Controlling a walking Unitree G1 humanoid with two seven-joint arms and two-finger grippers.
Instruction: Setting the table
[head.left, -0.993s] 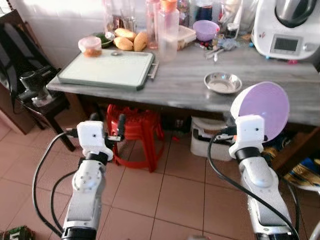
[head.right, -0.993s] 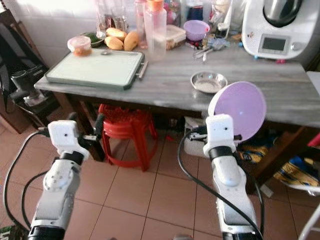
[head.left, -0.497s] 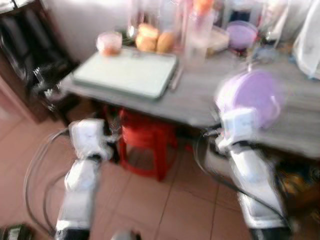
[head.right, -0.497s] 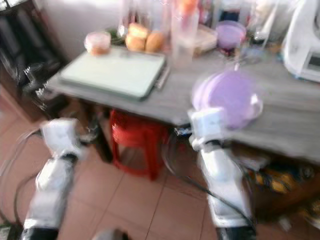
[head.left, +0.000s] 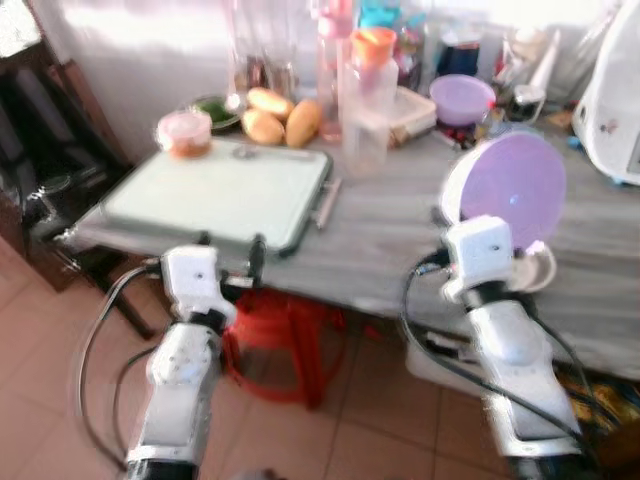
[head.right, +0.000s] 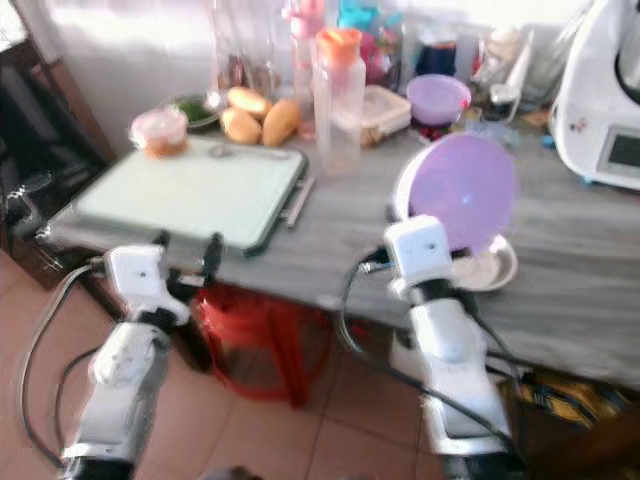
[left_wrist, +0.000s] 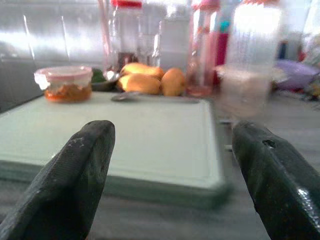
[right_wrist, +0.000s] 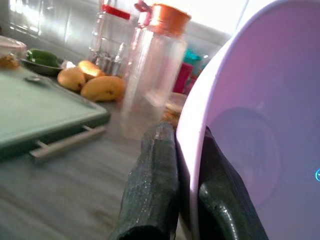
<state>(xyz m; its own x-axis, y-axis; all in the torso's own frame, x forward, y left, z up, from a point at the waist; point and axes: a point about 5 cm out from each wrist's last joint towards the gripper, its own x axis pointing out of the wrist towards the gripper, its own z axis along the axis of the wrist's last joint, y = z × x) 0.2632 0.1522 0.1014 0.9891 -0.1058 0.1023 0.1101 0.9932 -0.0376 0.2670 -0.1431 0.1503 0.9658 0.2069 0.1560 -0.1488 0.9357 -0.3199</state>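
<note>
One lilac plate (head.left: 515, 188), upright, clamped in right pincer (right_wrist: 180, 165), now carried over the worktop (head.left: 390, 240) above a steel dish (head.right: 490, 268), ready for placing; left pincer (left_wrist: 175, 150) spread, empty.

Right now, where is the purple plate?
The purple plate is held on edge in the right gripper, over the grey table on the robot's right, just above the small metal bowl.

Glossy, seemingly plastic lilac plate (head.left: 512, 188)
</note>
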